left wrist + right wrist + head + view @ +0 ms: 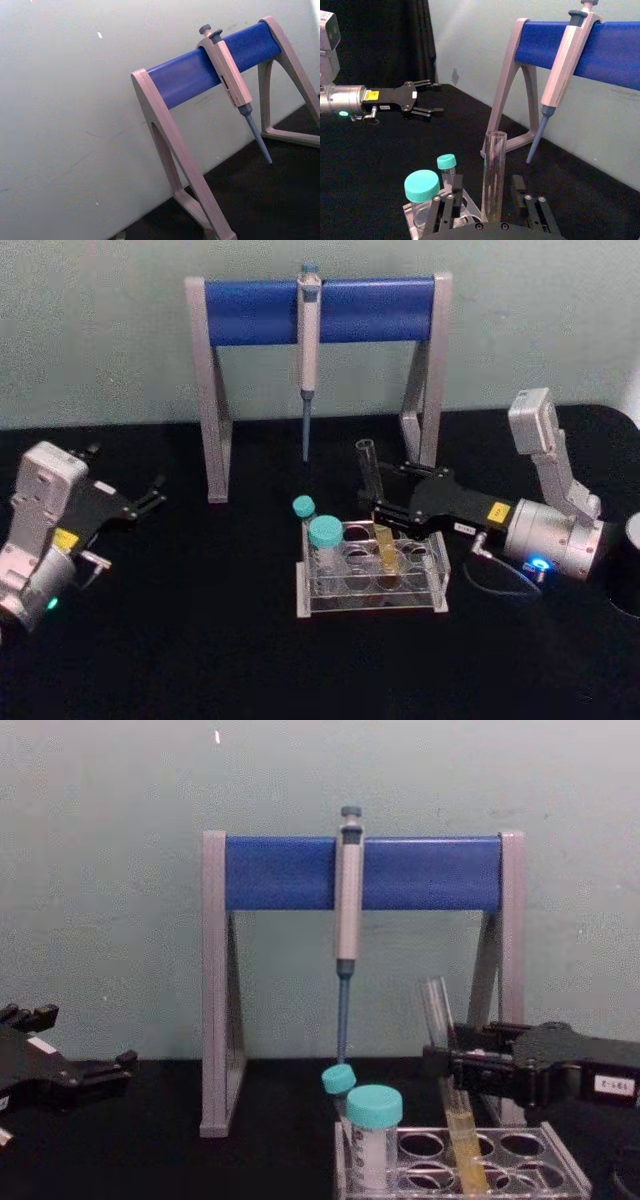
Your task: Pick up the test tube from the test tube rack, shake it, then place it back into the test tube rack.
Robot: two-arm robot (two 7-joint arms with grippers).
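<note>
**Left gripper** (pixel 153 493): sits low over the black table (pixel 200 650) at the far left, well apart from the rack. Its fingers are spread wide and hold nothing.

**Stand** (pixel 320 308): a blue bar on two grey legs, at the rear of the table against the wall. A pipette (pixel 309 350) hangs from the middle of the bar, tip down and clear of the table.

**Rack** (pixel 372 592): clear plastic, on the table in front of the stand, right of centre. A large capped tube (pixel 325 533) stands upright at its left end. A small capped tube (pixel 303 506) stands just behind it. Whether the small one sits in a hole cannot be told.

**Tube** (pixel 372 480): its lower end sits in a hole near the rack's middle. It is tilted, with the open top leaning left and toward the stand. Yellow liquid (pixel 465 1150) fills the lower part.

**Right gripper** (pixel 383 492): reaches in level from the right, above the rack, at about the tube's mid-height. One finger is on each side of the tube. The right wrist view shows a gap between the glass and each finger, so the fingers straddle the tube without clamping it.
</note>
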